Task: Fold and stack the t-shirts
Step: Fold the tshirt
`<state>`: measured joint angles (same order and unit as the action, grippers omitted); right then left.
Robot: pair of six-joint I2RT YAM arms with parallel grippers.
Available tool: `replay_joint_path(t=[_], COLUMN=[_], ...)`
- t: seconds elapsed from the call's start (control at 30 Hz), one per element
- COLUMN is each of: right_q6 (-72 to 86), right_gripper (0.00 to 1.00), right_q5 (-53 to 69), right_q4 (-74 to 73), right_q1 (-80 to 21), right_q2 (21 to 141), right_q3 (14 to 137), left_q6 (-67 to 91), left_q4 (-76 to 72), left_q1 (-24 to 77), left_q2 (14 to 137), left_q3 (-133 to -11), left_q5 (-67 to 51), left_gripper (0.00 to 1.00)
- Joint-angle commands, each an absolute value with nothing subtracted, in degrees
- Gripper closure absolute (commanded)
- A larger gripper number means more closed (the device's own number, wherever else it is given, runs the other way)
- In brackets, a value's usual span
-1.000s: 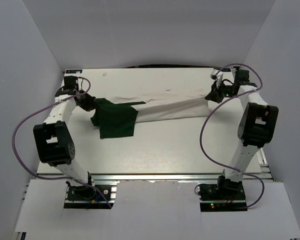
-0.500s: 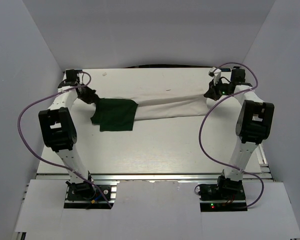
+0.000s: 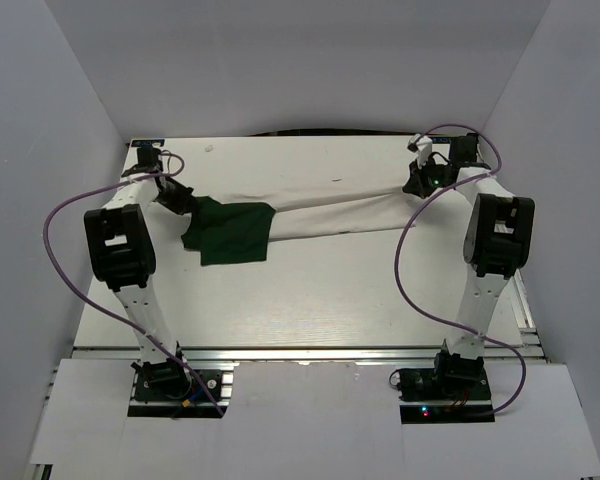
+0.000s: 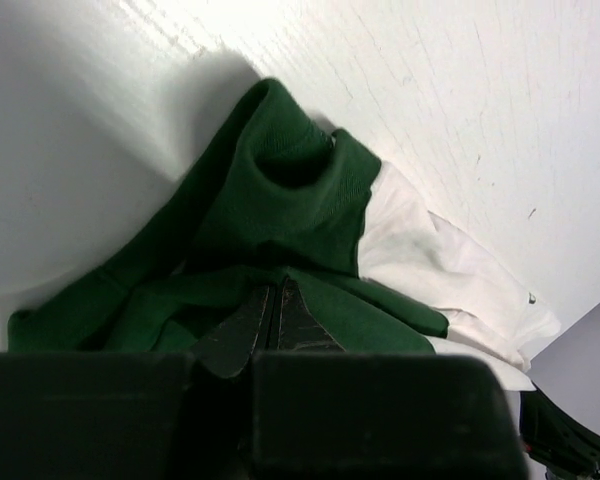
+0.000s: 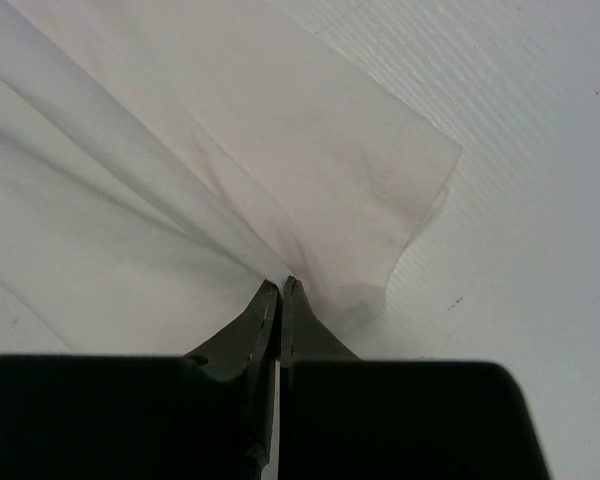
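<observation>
T-shirt farther back, long axis left-right

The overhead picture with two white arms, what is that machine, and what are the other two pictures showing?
Those are two robot arms bolted to the near edge of a table. The overhead picture comes from a fixed camera above and behind them. The other two come from a camera on each wrist, looking past its dark pincer tool. A white t-shirt with green sleeves is stretched between the arms. The left tool is shut on the green sleeve, and the right tool is shut on a white edge at the other end.
</observation>
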<state>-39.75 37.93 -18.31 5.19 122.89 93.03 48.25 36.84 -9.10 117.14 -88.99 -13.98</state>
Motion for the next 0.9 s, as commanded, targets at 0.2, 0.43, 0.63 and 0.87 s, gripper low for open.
replay_joint_path(t=[0.2, 0.43, 0.63, 0.87], right_q6=[-37.18, -36.65, -36.74, -36.04], right_gripper=[1.00, 1.00, 1.00, 1.00], right_q5=[31.56, 28.92, 26.98, 25.49], right_q4=[-16.53, -15.82, -16.17, -15.73], right_q1=[4.75, 3.61, 3.60, 3.52], right_q2=[124.98, 126.82, 127.62, 128.14], right_q3=[97.38, 98.61, 98.70, 98.79], left_q6=[47.72, 48.34, 48.52, 48.52], left_q4=[35.86, 35.25, 34.63, 34.19], left_q1=[-10.02, -10.02, -10.02, -10.11], left_q2=[119.53, 121.02, 119.97, 118.30], left_q3=[-93.34, -93.87, -93.87, -94.13], left_q5=[-12.22, -12.74, -13.71, -13.36], left_gripper=[1.00, 1.00, 1.00, 1.00])
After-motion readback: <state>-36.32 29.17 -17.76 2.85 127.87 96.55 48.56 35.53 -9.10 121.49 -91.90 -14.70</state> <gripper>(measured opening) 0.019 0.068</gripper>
